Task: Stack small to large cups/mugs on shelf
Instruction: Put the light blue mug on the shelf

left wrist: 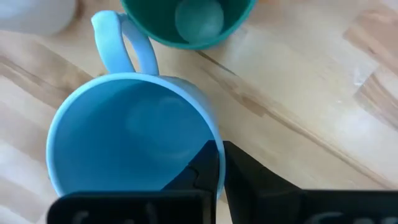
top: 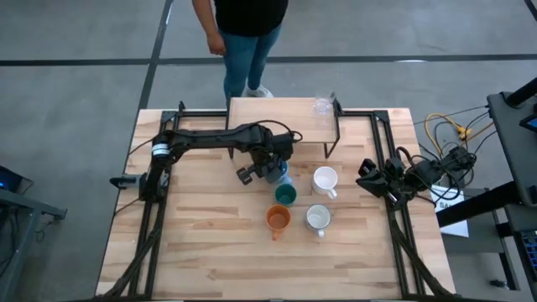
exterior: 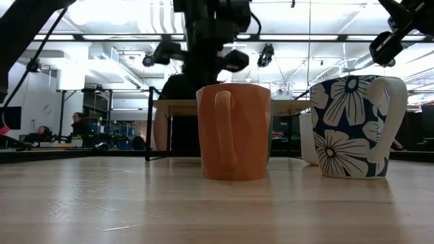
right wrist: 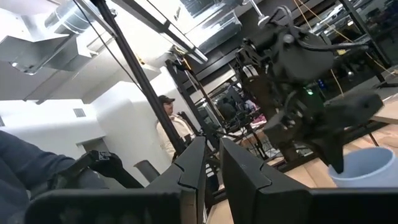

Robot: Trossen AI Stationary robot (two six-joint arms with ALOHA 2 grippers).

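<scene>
A: Left wrist view first. What is closest to the left gripper [left wrist: 217, 163]?

B: The light blue mug [left wrist: 134, 140]. Its wall sits right between the two dark fingers, one inside, one outside. The gripper is squeezed tight on that rim, grasping the mug.

A: And just past it?

B: The dark green cup [left wrist: 186, 22], almost touching the blue mug's handle. A bit farther from the gripper are the white mug [top: 325, 179], the orange mug [top: 278, 218] and the flowered mug [top: 317, 218]. Farthest is the clear glass [top: 322, 106], already up on the shelf [top: 277, 113].

A: What could go wrong?

B: I think the mug could tip or slip, because it is held only by one thin bit of rim. Its handle could also bump the green cup when lifted.

A: And the right gripper [right wrist: 211, 163]?

B: It waits at the table's right edge, pinched nearly shut on nothing.

A: The table [top: 210, 252]?

B: Pale wood planks, flat and smooth. Behind it a person [top: 247, 33] stands, and the room is big with bright ceiling lights.
</scene>
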